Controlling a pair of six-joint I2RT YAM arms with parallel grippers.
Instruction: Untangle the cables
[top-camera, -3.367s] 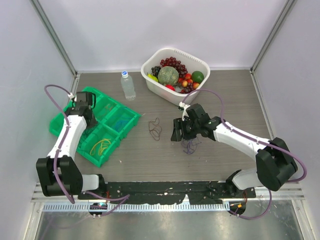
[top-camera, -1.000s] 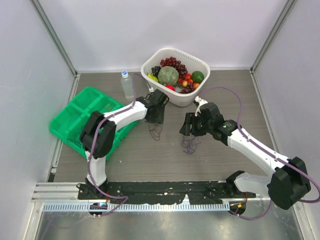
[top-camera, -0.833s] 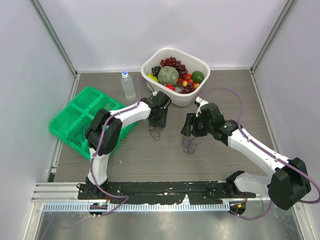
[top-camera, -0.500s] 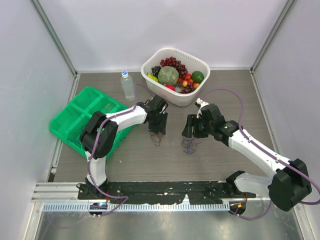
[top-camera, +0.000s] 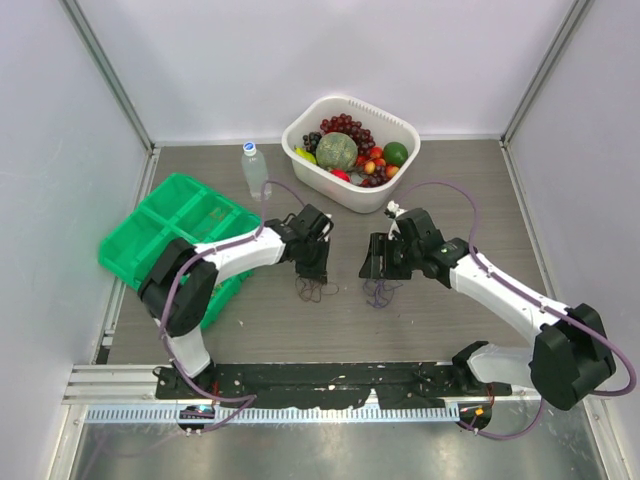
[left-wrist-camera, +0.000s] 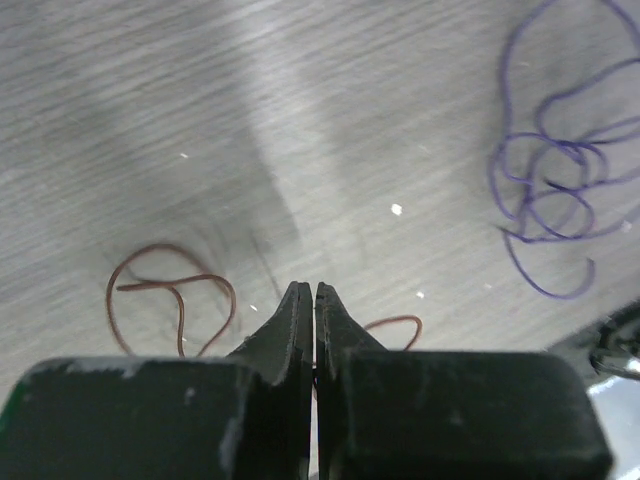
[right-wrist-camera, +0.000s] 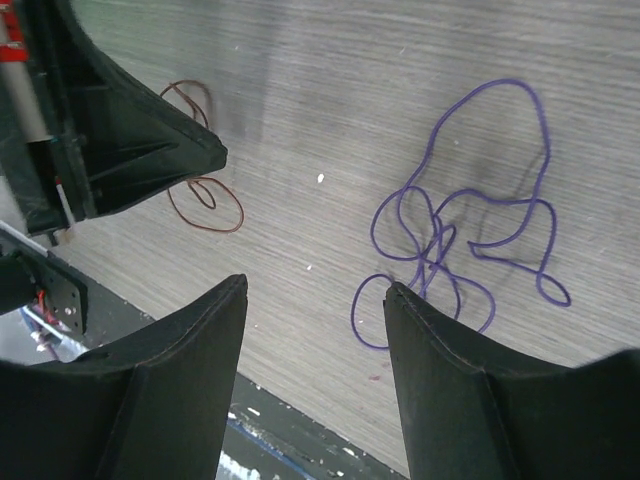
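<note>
The dark brown cable (top-camera: 318, 290) lies on the table in small loops under my left gripper (top-camera: 312, 264). In the left wrist view its loops (left-wrist-camera: 170, 283) show on both sides of my shut fingers (left-wrist-camera: 296, 330), and the strand runs in between them. The purple cable (top-camera: 378, 292) lies tangled just right of it, apart from it, and also shows in the left wrist view (left-wrist-camera: 560, 165). My right gripper (top-camera: 380, 262) is open and empty, hovering above the purple cable (right-wrist-camera: 430, 240). The brown cable (right-wrist-camera: 205, 205) is at its left. Yellow and blue cables are not visible.
A green compartment tray (top-camera: 150, 235) sits at the left, partly under my left arm. A white basket (top-camera: 330, 187) of fruit stands at the back centre, with a water bottle (top-camera: 256, 172) left of it. The black base rail runs along the near edge.
My left arm swung from the green tray to the brown cable, shut on it and drew it toward the near edge. My right gripper stayed over the purple cable, shifting slightly.
</note>
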